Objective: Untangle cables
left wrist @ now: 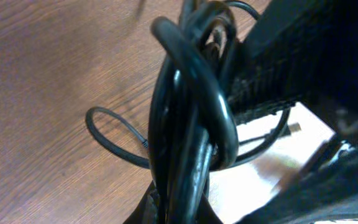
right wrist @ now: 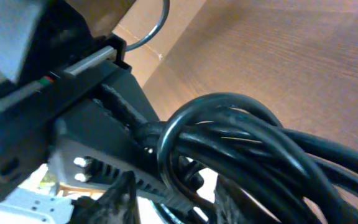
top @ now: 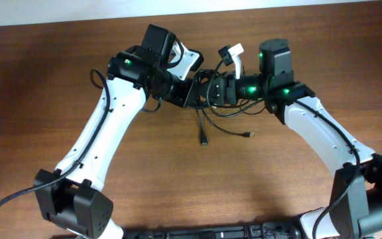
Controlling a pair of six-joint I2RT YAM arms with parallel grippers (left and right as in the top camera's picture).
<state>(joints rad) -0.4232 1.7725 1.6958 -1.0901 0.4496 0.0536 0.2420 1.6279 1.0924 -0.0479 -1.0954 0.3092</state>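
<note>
The cables [top: 203,123] are a black bunch held above the wooden table between my two grippers, with loose strands trailing toward two small plug ends [top: 203,141]. My left gripper [top: 192,93] is shut on the bunch. In the left wrist view the thick loops of the cables [left wrist: 185,112] rise straight out of the left gripper [left wrist: 180,210]. My right gripper [top: 209,91] faces it from the right. In the right wrist view the right gripper [right wrist: 176,199] is open, its fingers [right wrist: 122,194] on either side of a loop of the cables [right wrist: 241,143].
The brown table [top: 178,186] ends at its far edge [top: 78,23] along the top. Both arm bases [top: 78,206] stand at the near side. A thin loop of cable [left wrist: 114,140] hangs from the bunch above the wood.
</note>
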